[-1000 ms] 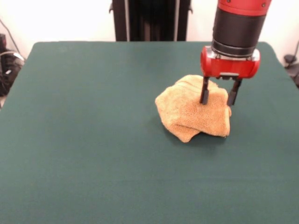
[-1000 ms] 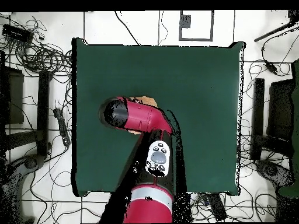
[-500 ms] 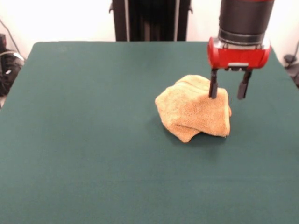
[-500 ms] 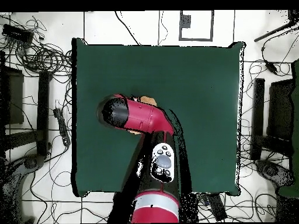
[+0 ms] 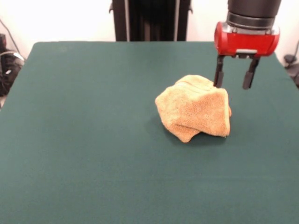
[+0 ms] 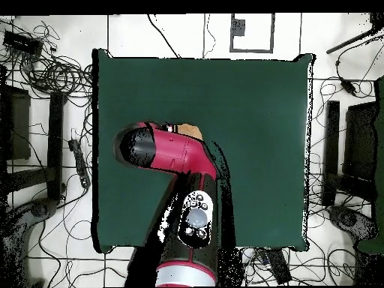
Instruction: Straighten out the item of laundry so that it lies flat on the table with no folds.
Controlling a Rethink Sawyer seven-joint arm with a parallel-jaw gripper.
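The orange-tan towel point(image 5: 194, 108) lies crumpled in a folded heap right of the middle of the dark green table point(image 5: 93, 140). My gripper point(image 5: 235, 78) hangs open and empty above the towel's far right corner, its left finger just behind the towel's top edge. In the overhead view the red arm covers most of the towel, and only a small tan piece point(image 6: 189, 130) shows past it. The gripper itself is hidden under the arm there.
The robot's black pedestal point(image 5: 150, 19) stands behind the table's far edge. Cables and equipment point(image 6: 45, 67) lie on the floor around the table.
My gripper has risen off the towel and moved right and toward the far side, staying open. The towel has kept its shape and place.
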